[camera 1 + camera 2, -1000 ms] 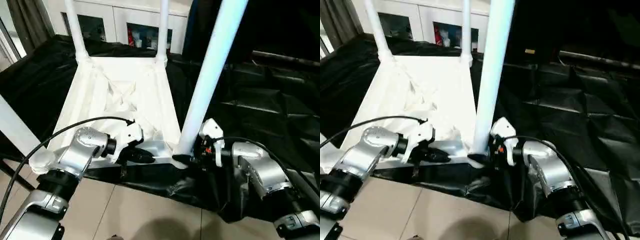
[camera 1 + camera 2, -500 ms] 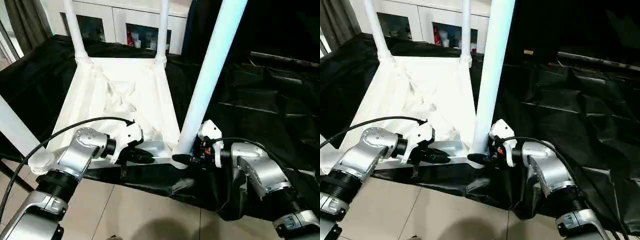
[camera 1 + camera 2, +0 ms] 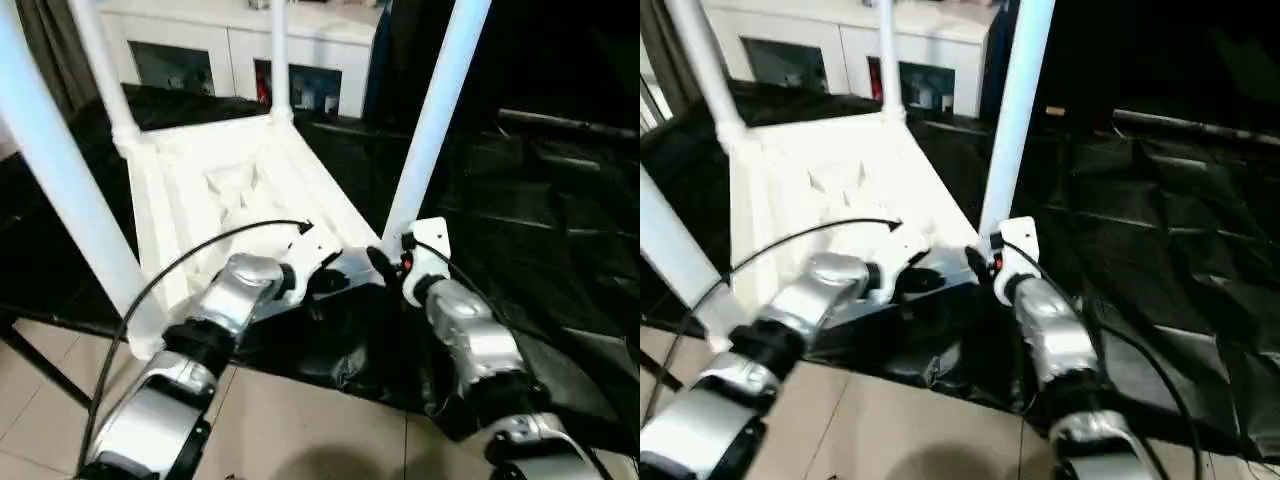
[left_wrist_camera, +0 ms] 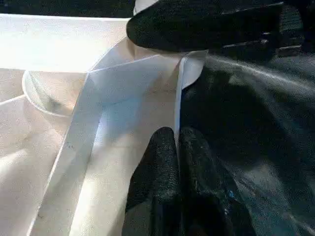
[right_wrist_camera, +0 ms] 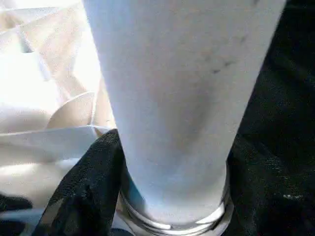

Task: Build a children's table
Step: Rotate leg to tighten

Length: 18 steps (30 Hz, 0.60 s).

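Nearest, the two silver forearms are seen reaching forward over the tiled floor (image 3: 300, 420) to the near edge of the upturned table top (image 3: 215, 185), which lies ribbed side up on black sheeting (image 3: 540, 230). The left gripper (image 4: 176, 147) is clenched: in its wrist view the two black fingertips are pressed together with the thin white rim of the top's near edge pinched between them. Just to its right, the right gripper (image 3: 378, 262) is set at the near right corner, its black fingers (image 5: 86, 187) standing apart on either side of the foot of the near right leg (image 3: 435, 110), close against it where it enters the corner socket; whether they press on it cannot be told. That leg stands upright, as does the near left leg (image 3: 60, 170). Farther off, two more legs (image 3: 100, 70) rise from the far corners. Beyond the sheeting a white cabinet (image 3: 230, 50) with glass doors is seen.
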Tool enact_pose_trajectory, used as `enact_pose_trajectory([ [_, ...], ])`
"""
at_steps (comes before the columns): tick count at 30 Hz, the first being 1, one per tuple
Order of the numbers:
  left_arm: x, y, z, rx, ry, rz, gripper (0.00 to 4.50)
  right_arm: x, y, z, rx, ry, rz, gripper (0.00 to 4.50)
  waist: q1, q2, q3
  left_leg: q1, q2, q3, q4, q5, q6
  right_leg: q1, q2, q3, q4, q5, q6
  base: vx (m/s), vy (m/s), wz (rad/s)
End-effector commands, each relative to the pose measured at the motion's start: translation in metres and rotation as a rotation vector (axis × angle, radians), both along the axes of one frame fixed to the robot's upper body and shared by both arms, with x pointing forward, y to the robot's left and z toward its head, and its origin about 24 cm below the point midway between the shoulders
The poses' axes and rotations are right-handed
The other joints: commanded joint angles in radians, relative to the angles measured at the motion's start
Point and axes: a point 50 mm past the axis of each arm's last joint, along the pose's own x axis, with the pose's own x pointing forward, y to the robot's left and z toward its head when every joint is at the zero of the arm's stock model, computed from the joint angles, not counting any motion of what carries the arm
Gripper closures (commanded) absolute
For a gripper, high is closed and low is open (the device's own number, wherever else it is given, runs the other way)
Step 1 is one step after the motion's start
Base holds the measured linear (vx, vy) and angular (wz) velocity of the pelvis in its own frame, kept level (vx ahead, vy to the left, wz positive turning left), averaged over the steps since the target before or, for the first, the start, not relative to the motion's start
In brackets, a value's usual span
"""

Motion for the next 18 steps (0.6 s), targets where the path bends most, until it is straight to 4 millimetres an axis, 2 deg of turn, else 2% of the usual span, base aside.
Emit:
enact_pose_trajectory([
  [1, -0.001, -0.013, -0.004, 0.004, -0.005, 0.004, 4.50, -0.011, 0.035, -0.013, 0.030, 0.057, 0.131, 1.81, -0.004, -0.005, -0.054, 0.000, 0.013, 0.000, -0.070, -0.196, 0.018, 0.044, -0.071, 0.047, -0.093, -0.335, -0.126, 0.000, 0.000, 0.00],
  [3, -0.001, -0.009, -0.003, 0.000, -0.007, 0.000, 4.50, -0.011, 0.037, -0.009, 0.058, 0.032, 0.159, 1.81, -0.002, -0.003, -0.055, -0.001, 0.016, -0.002, -0.071, -0.192, 0.020, 0.045, -0.072, 0.046, -0.091, -0.317, -0.131, 0.000, 0.000, 0.00],
  [4, -0.001, -0.006, -0.002, -0.001, -0.010, 0.002, 4.50, -0.011, 0.037, -0.007, 0.068, 0.014, 0.174, 1.25, -0.002, -0.001, -0.054, -0.001, 0.017, -0.002, -0.072, -0.195, 0.021, 0.045, -0.072, 0.046, -0.089, -0.308, -0.136, 0.000, 0.000, 0.00],
  [5, 0.000, -0.004, -0.001, -0.004, -0.012, -0.001, 4.50, -0.010, 0.038, -0.004, 0.072, 0.000, 0.184, 1.25, -0.002, 0.004, -0.054, 0.000, 0.016, -0.002, -0.072, -0.204, 0.020, 0.044, -0.073, 0.047, -0.091, -0.308, -0.140, 0.000, 0.000, 0.00],
  [6, 0.000, -0.001, 0.000, -0.005, -0.011, -0.002, 4.50, -0.009, 0.037, -0.001, 0.073, -0.022, 0.205, 1.06, -0.003, 0.002, -0.054, -0.001, 0.016, -0.002, -0.072, -0.209, 0.021, 0.045, -0.071, 0.046, -0.090, -0.307, -0.143, 0.000, 0.000, 0.00],
  [7, 0.001, 0.001, 0.000, -0.005, -0.010, -0.002, 4.50, -0.008, 0.037, 0.001, 0.069, -0.034, 0.214, 1.06, -0.002, 0.003, -0.054, -0.001, 0.016, -0.001, -0.072, -0.213, 0.022, 0.045, -0.072, 0.046, -0.091, -0.309, -0.143, 0.000, 0.000, 0.00],
  [9, 0.000, 0.007, 0.001, -0.004, -0.013, -0.027, 4.50, -0.005, 0.030, 0.008, 0.074, -0.058, 0.234, 0.85, -0.005, 0.003, -0.054, -0.004, 0.015, -0.003, -0.074, -0.212, 0.023, 0.049, -0.072, 0.045, -0.092, -0.313, -0.142, 0.000, 0.000, 0.00],
  [10, 0.001, 0.010, 0.001, -0.002, -0.011, -0.033, 4.50, -0.004, 0.027, 0.010, 0.077, -0.065, 0.249, 0.72, -0.007, 0.007, -0.054, -0.004, 0.015, -0.004, -0.073, -0.211, 0.025, 0.049, -0.073, 0.046, -0.090, -0.308, -0.144, 0.000, 0.000, 0.00],
  [12, 0.000, 0.018, 0.002, 0.004, -0.010, -0.054, 4.50, -0.004, 0.019, 0.015, 0.078, -0.070, 0.292, 0.62, -0.011, 0.005, -0.055, -0.005, 0.015, -0.003, -0.072, -0.206, 0.032, 0.052, -0.070, 0.045, -0.090, -0.293, -0.152, 0.000, 0.000, 0.00],
  [14, -0.001, 0.031, 0.004, 0.022, -0.009, -0.095, 4.50, -0.008, 0.003, 0.022, 0.054, -0.074, 0.418, 0.62, -0.012, 0.002, -0.056, -0.010, 0.017, -0.003, -0.070, -0.174, 0.049, 0.060, -0.069, 0.045, -0.083, -0.234, -0.167, 0.000, 0.000, 0.00],
  [15, -0.003, 0.037, 0.005, 0.028, -0.001, -0.123, 4.50, -0.012, -0.005, 0.024, 0.032, -0.070, 0.484, 0.62, -0.013, -0.002, -0.056, -0.012, 0.017, -0.001, -0.068, -0.167, 0.056, 0.059, -0.071, 0.046, -0.082, -0.222, -0.168, 0.000, 0.000, 0.00],
  [16, -0.004, 0.041, 0.006, 0.032, 0.004, -0.142, 4.50, -0.014, -0.009, 0.025, 0.018, -0.066, 0.523, 0.62, -0.013, 0.001, -0.057, -0.014, 0.018, -0.004, -0.068, -0.152, 0.065, 0.062, -0.071, 0.045, -0.078, -0.204, -0.170, 0.000, 0.000, 0.00],
  [18, -0.009, 0.049, 0.009, 0.019, 0.020, -0.206, 4.50, -0.022, -0.020, 0.024, -0.027, -0.041, 0.628, 0.62, -0.015, -0.002, -0.057, -0.009, 0.021, -0.001, -0.065, -0.143, 0.073, 0.056, -0.072, 0.046, -0.076, -0.180, -0.192, 0.000, 0.000, 0.00],
])
